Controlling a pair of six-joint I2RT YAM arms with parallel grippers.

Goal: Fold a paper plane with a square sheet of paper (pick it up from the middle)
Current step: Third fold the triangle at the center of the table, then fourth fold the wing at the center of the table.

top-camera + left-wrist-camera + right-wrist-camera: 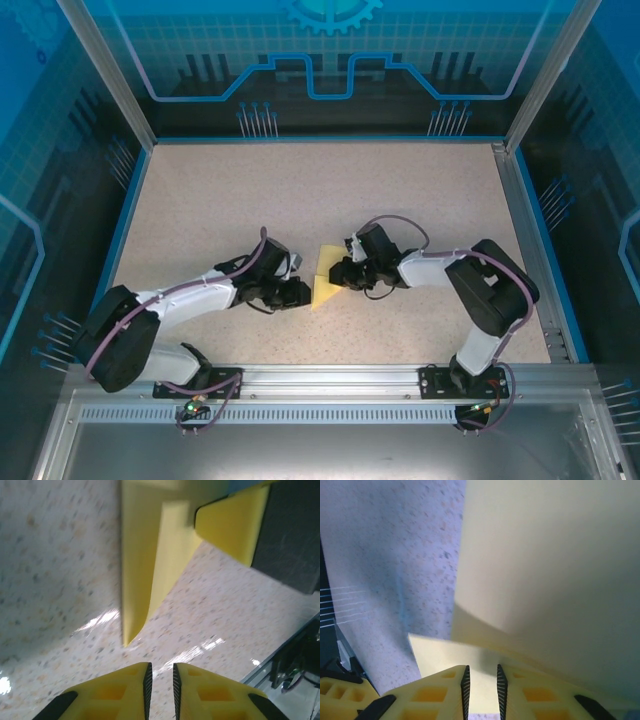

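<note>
While paper plane [326,287] sits between them, left hand [160,669], right hand [481,671] both slightly parted.

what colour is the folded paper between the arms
Plain yellow, unmarked; the thin folded yellow paper sheet shows best in the right wrist view.

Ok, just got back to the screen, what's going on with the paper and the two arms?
Both arms are at mid-table, either side of the folded yellow paper, a part-made plane. The left gripper sits short of its pointed tip, jaws a sliver apart with bare table between them. The right gripper is on the opposite side, jaws also slightly apart with a paper edge in the gap and a flap raised ahead. Neither looks clamped on it.
</note>
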